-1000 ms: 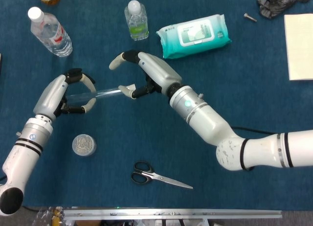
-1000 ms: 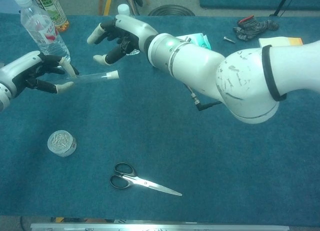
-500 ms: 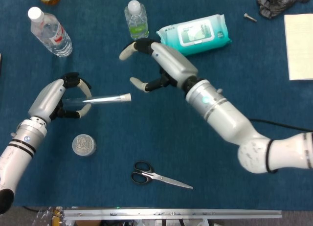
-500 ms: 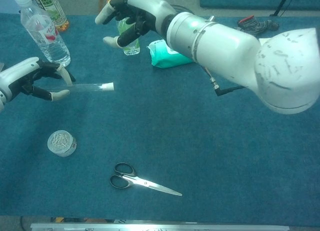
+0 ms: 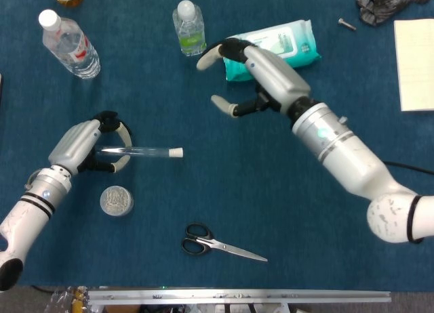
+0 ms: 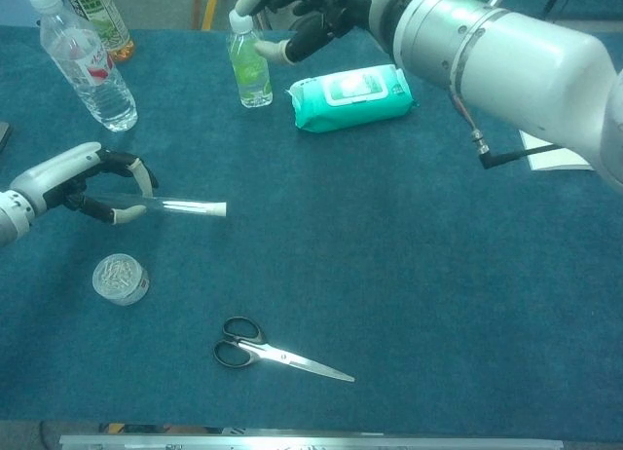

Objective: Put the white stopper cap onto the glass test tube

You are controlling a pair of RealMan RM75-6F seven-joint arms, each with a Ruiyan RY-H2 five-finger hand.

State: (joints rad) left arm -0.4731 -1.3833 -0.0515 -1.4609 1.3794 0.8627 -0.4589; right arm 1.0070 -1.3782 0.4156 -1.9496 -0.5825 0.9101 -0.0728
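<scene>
The left hand (image 5: pixel 88 145) is gripping the capped test tube (image 5: pixel 139 151) level above the tabletop (image 5: pixel 271 211), its stopper (image 5: pixel 176 152) pointing right, while the right hand (image 5: pixel 254 79) is hovering spread and empty; a loose stopper could slip off if tilted.

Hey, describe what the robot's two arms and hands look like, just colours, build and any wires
Both arms are glossy white tubes with silver and black joint rings. The right arm has a scuffed rounded elbow trailing a thin black cable. The left hand and right hand have grey-white shells, black joints and cream fingertips.
</scene>
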